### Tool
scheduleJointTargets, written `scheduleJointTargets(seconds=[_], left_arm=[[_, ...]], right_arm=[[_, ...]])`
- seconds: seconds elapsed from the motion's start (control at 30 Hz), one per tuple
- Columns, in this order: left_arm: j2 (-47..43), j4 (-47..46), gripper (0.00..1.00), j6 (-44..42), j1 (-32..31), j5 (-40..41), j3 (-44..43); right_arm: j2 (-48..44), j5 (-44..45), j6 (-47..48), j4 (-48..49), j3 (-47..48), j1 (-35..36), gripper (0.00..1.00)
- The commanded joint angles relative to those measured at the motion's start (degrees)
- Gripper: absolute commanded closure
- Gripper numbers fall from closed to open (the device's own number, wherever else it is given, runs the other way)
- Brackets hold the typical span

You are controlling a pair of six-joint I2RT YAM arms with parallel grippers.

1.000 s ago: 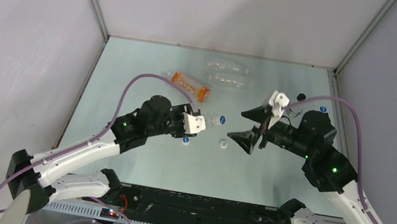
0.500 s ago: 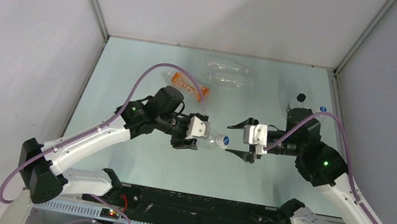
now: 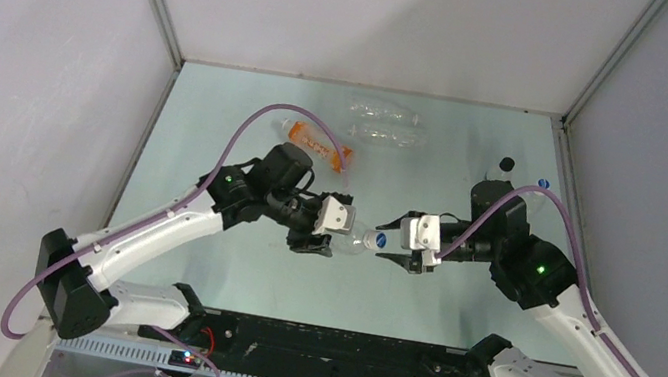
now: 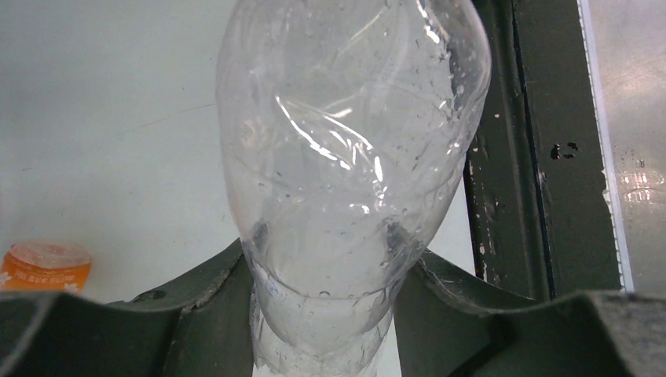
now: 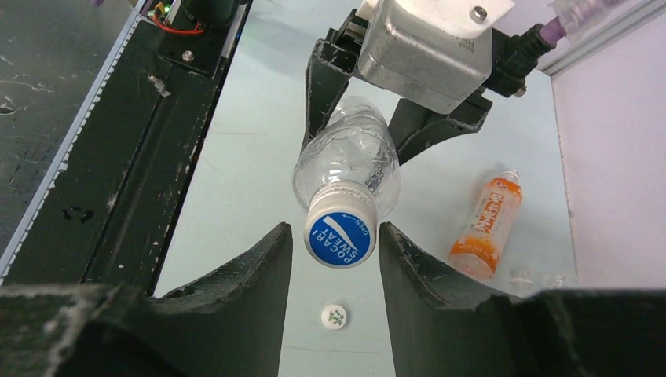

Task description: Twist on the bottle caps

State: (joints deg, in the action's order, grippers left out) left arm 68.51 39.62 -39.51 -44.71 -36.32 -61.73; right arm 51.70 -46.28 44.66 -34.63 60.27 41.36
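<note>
Over the middle of the table (image 3: 413, 302), off its surface, the left gripper (image 4: 322, 306) is clamped on the body of 1 clear bottle (image 4: 345, 141), held level with its neck toward the right arm. The right gripper (image 5: 335, 245) faces it, jaws apart on either side of the blue-topped cap (image 5: 340, 237) sitting on that neck, with a thin gap showing on 1 side. A loose white cap (image 5: 336, 316) lies on the table below. Farther back lies an orange bottle (image 3: 321, 146). 2 more clear bottles (image 3: 384, 113) lie by the far edge, and a black cap (image 3: 507, 163) sits near the far right corner.
</note>
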Motion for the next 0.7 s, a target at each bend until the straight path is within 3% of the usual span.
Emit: scheduleJointTargets(seconds=[0.0, 0.17, 0.4, 0.53, 0.6, 0.67], left_arm=[[0.4, 0.1, 1.00, -1.1, 0.3, -1.7, -2.5], [0.5, -0.2, 1.00, -0.9, 0.3, -1.0, -2.8], [-1.3, -6.0, 1.00, 2.3, 0.1, 3.7, -1.7], [-5.4, -16.4, 1.00, 5.3, -1.7, 14.9, 3.2], [-8.4, -23.8, 1.00, 4.9, -4.0, 24.6, 7.3], [-11.8, -32.7, 1.00, 2.6, -7.9, 42.3, 11.9]], right_arm=[[-0.2, 0.4, 0.4, 1.9, 2.3, 0.5, 0.53], [-0.1, 1.1, -1.2, 2.6, 2.3, 0.5, 0.57], [1.8, 1.5, -7.8, 2.8, 2.3, 0.5, 0.80], [2.6, 7.3, -23.3, 10.2, 0.6, 0.6, 0.93], [2.3, 14.8, -42.7, 16.6, -2.1, 0.9, 1.00], [2.0, 24.3, -58.6, 21.7, -4.7, 1.1, 1.00]])
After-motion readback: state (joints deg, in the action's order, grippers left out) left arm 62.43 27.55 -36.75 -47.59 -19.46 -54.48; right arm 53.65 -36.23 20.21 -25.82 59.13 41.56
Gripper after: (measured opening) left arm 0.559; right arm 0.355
